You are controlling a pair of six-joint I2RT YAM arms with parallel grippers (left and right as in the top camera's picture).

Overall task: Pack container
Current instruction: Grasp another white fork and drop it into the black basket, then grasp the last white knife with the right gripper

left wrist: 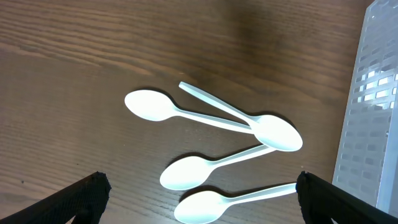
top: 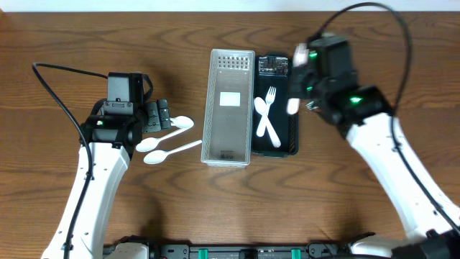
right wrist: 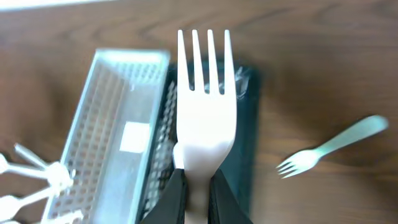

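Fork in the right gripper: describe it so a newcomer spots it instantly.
Find the white basket mid-table, then the black tray beside it. At that tray the right gripper pinches a white fork by its handle. The other forks lie loose: one in the tray, one on bare wood.

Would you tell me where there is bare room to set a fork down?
The white basket is empty, and table in front of it is bare. The black tray holds one fork; spoons cluster left of the basket.
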